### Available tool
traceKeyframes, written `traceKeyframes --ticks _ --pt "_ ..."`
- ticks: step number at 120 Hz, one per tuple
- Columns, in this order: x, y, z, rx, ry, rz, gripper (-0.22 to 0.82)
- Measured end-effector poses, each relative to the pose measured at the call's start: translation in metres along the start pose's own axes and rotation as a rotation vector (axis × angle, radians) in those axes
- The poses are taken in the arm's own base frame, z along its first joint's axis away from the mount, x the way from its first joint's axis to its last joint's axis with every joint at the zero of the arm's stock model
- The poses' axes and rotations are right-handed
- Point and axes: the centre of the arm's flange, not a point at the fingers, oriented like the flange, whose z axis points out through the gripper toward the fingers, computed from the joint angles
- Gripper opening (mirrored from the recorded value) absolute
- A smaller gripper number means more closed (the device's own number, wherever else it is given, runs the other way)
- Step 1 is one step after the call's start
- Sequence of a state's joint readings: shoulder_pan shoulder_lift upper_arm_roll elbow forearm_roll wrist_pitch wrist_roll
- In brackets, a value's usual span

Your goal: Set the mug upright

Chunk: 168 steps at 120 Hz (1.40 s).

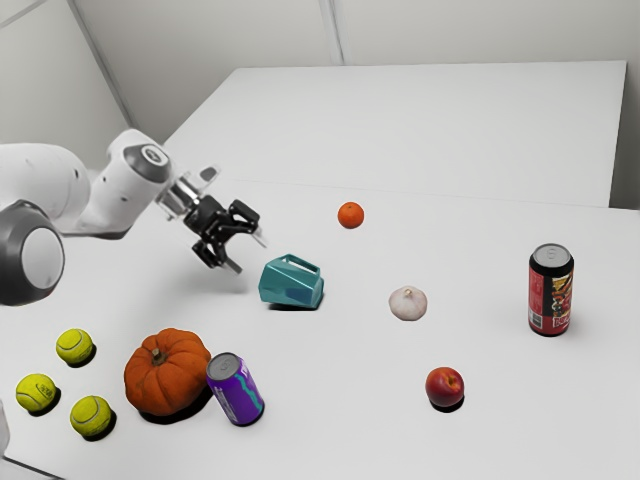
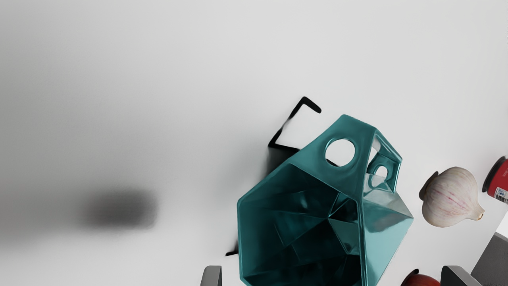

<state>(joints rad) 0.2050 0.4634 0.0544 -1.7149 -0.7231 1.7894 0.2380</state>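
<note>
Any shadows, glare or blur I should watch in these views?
Wrist view: a blurred dark shadow on the table, crisp black ones beside the teal mug, pale reflections on its facets, a dark interior. Exterior view: soft shading on the table near the end effector, dark shadow under the pumpkin.

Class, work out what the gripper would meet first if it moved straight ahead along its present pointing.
Probably the teal mug: the open gripper points toward it, and the wrist view shows it between the fingers' lines. Depth is unclear, so the tabletop might come first.
</note>
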Motion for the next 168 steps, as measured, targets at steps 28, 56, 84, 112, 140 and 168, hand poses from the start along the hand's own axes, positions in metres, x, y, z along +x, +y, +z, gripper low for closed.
traceKeyframes --ticks 28,56,84,112,140,168 --pt "-0.003 0.0 0.029 -0.063 -0.03 -0.011 0.6" --pt "0.002 0.014 0.049 -0.102 -0.026 0.007 0.6" --pt "0.005 0.021 0.066 -0.113 -0.03 0.017 0.52" --pt "0.008 0.032 0.061 -0.07 -0.002 0.056 0.03" --pt "0.01 0.06 0.059 -0.054 0.024 0.11 -0.14" --pt "-0.001 0.087 0.058 0.016 0.029 0.153 -0.17"
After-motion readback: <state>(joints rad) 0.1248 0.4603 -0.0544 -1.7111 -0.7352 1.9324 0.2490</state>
